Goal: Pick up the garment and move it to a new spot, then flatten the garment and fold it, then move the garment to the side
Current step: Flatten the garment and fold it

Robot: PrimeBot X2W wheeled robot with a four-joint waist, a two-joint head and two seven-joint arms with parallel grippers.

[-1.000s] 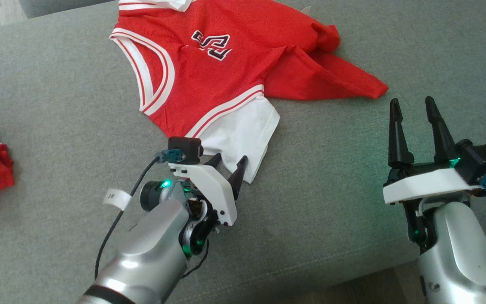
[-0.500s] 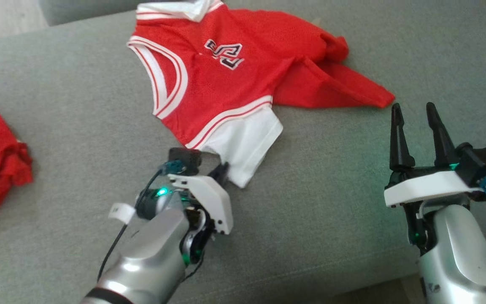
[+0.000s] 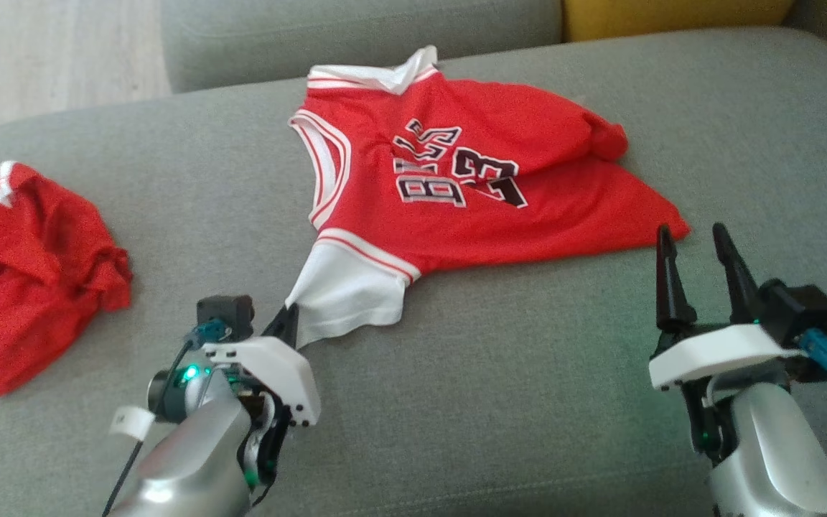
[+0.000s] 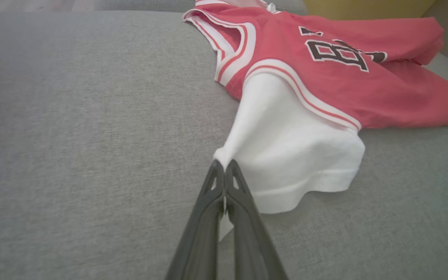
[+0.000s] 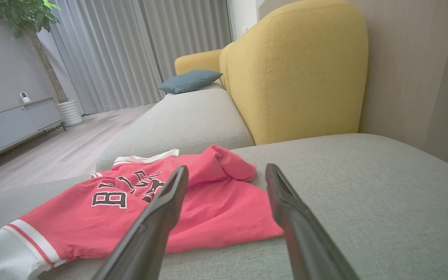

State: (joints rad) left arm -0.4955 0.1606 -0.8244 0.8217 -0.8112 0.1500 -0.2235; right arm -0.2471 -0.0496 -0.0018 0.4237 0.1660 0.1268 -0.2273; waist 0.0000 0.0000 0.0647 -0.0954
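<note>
left jaws were clamped on the white sleeve (image 4: 298, 155) of the jersey (image 3: 528, 222) | right jaws were held spread near the jersey

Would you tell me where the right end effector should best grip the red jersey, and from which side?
Probably the red hem corner, coming low along the cushion from the robot's right. It lies flat and points at the open right end effector, opposite the white sleeve pinched by the left end effector, so pulling would spread the jersey.
</note>
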